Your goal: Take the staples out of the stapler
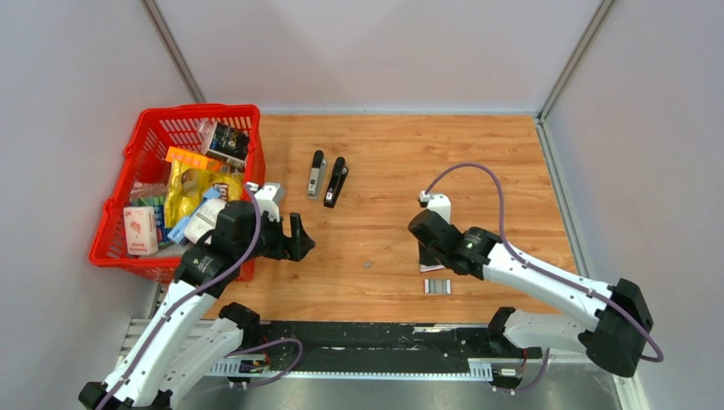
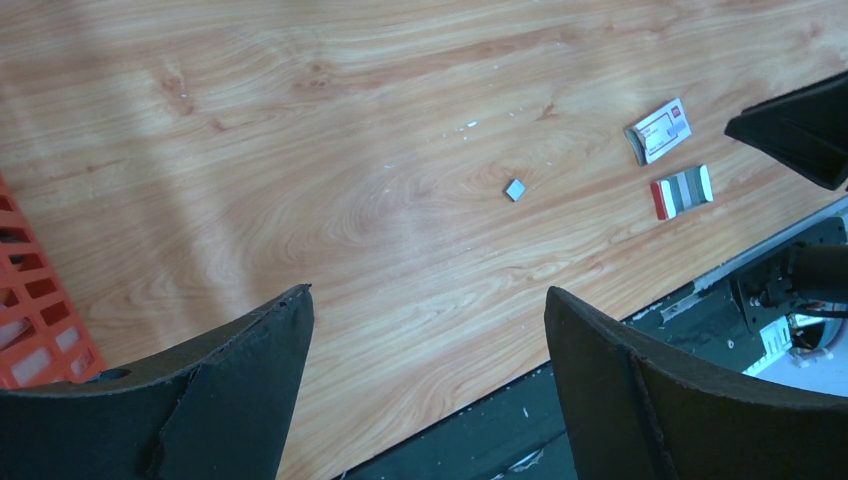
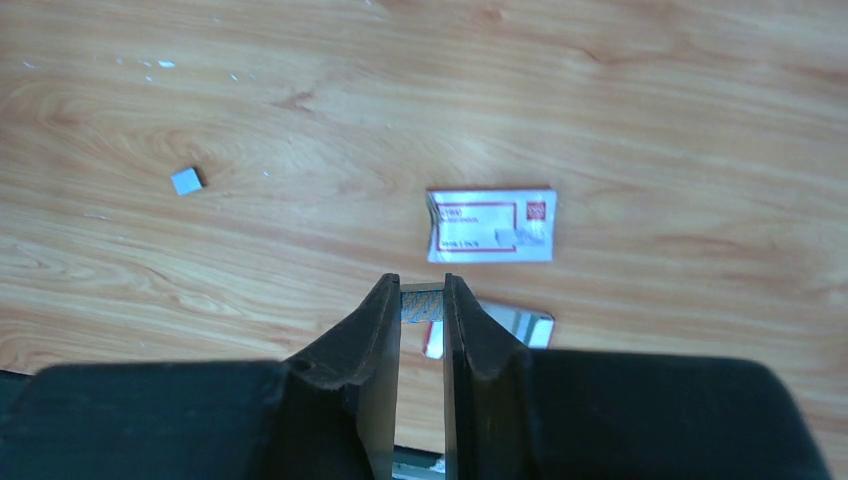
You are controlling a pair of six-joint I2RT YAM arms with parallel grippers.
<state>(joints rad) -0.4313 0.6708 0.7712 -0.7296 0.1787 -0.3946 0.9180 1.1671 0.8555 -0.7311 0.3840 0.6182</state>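
Your right gripper (image 3: 421, 288) is narrow, with silvery ribs in its gap; it is holding a strip of staples. The staples (image 3: 186, 181) ahead-left of its fingertips look light, slippery and brittle, so pinch them gently across the flat sides.

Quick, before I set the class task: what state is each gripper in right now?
Left gripper: open, holding nothing.
Right gripper: closed on a strip of staples.
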